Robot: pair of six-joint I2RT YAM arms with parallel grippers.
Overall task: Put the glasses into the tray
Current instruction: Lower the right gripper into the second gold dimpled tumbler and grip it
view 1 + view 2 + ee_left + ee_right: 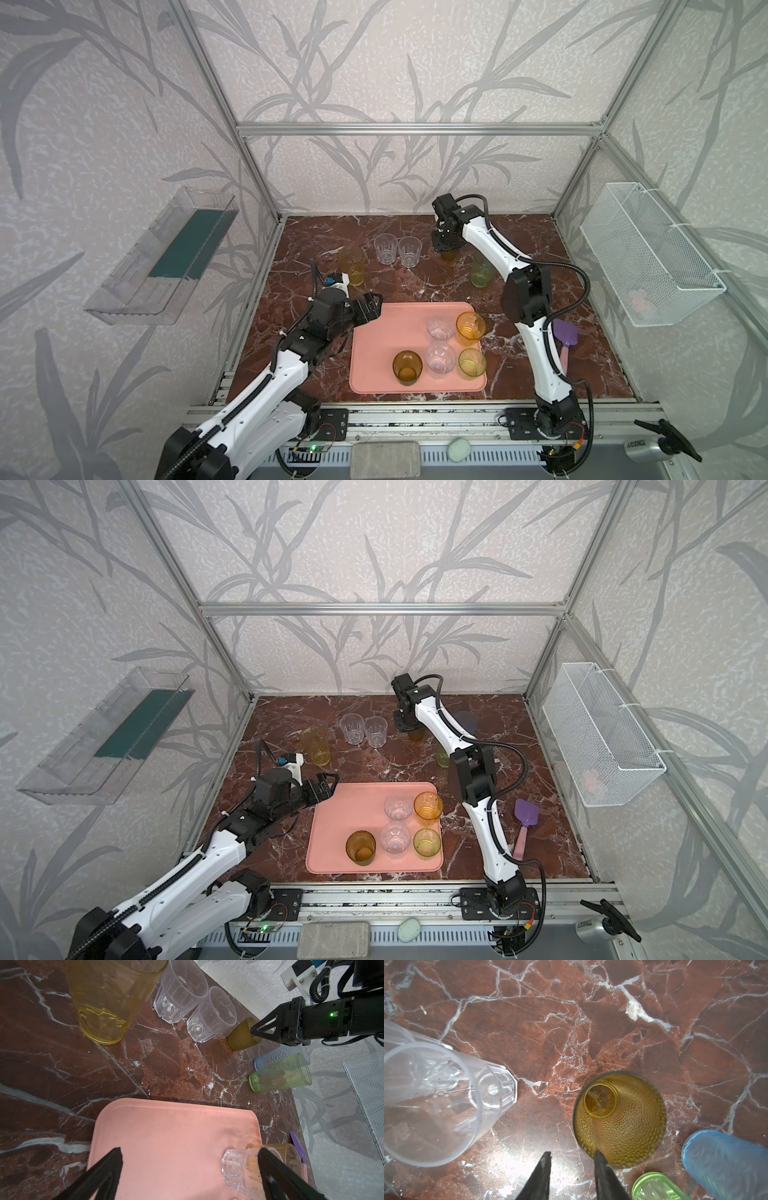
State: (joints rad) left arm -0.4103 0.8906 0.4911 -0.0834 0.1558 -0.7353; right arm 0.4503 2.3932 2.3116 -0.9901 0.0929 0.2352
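The salmon-pink tray (pixel 374 353) lies at the front middle and holds several glasses: an amber one (pixel 407 367), two clear ones (pixel 440 328), an orange one (pixel 470 328) and a yellow-green one (pixel 472 362). On the marble behind it stand a tall yellow glass (pixel 351 266), two clear ones (pixel 385 248), a dotted amber one (pixel 620 1120), a green one (pixel 482 272) and a blue one (pixel 726 1159). My right gripper (pixel 573 1154) points down at the dotted amber glass, one finger at its rim, the other outside with a gap. My left gripper (pixel 190 1151) hangs wide open and empty over the tray's far left corner.
A purple scoop (pixel 565 336) lies right of the tray, beside the right arm. A white wire basket (pixel 648 253) hangs on the right wall and a clear bin (pixel 166 257) on the left wall. Aluminium frame posts edge the table.
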